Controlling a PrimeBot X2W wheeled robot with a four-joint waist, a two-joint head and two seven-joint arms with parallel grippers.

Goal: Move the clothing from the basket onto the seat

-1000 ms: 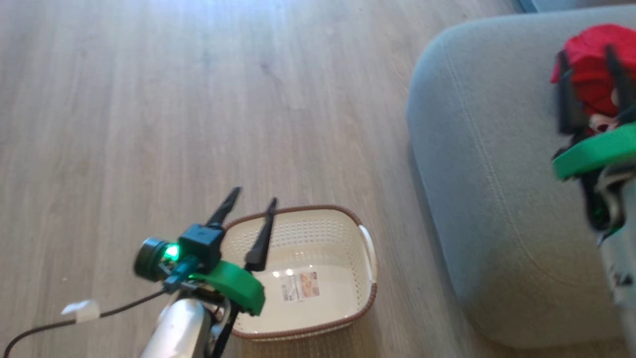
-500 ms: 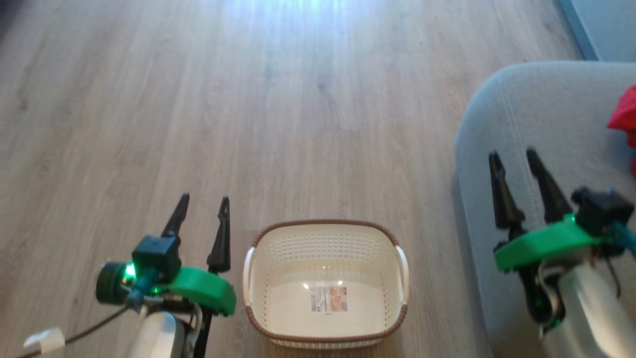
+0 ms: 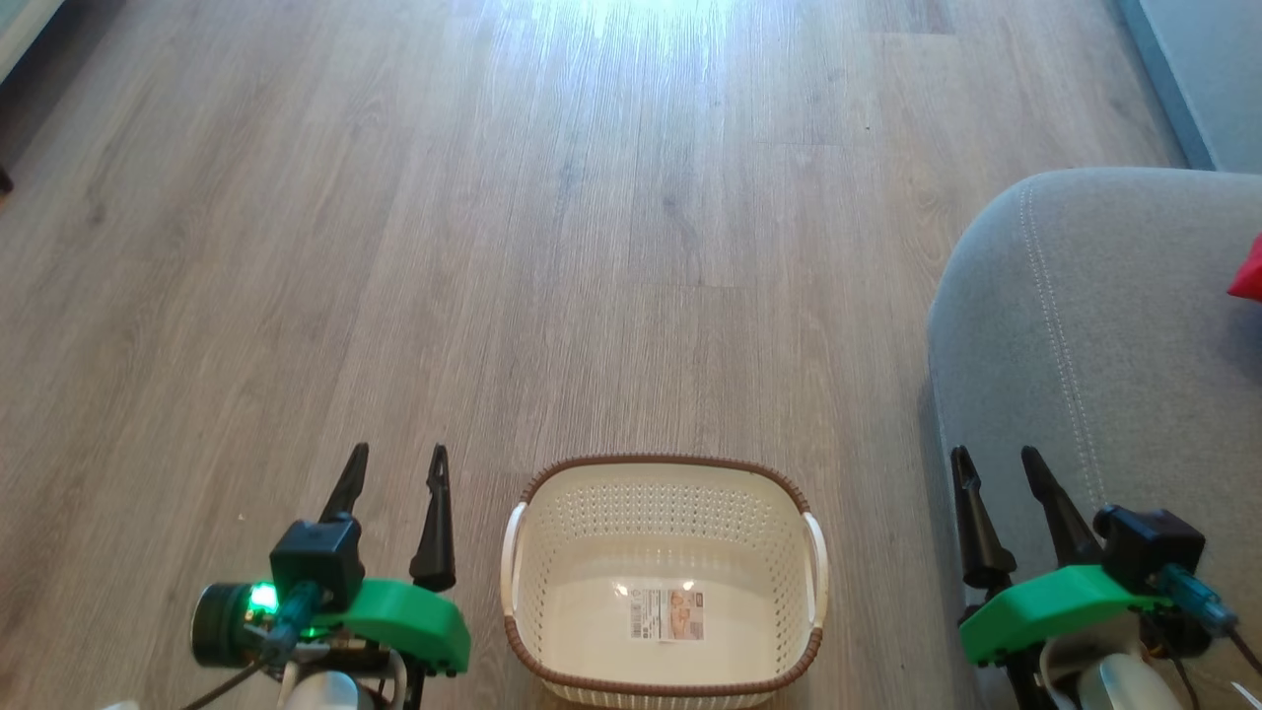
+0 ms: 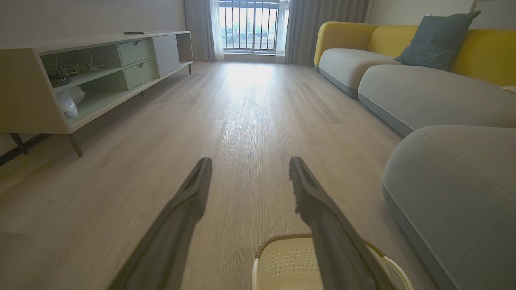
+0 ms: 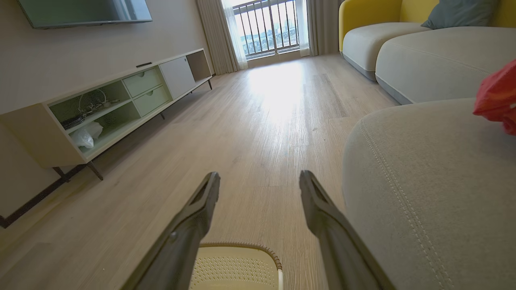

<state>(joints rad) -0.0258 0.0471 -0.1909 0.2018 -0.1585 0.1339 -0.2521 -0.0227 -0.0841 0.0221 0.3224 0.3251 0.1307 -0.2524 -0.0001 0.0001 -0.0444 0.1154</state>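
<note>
left gripper [image 3: 399,452]: 7 o'clock; fingers spread, empty | right gripper [image 3: 994,456]: 5 o'clock; fingers spread, empty | basket [image 3: 661,460]: 6 o'clock, between grippers; label [image 3: 667,613] inside | clothing [image 3: 1250,274]: red, on seat [image 3: 1085,296], 3 o'clock edge

Pulled the right gripper [image 3: 996,456] back off the red clothing [image 3: 1248,272], left lying on the seat [image 3: 1075,325], with jaws now empty at its near corner. Turned the head, centring the basket [image 3: 666,513].
</note>
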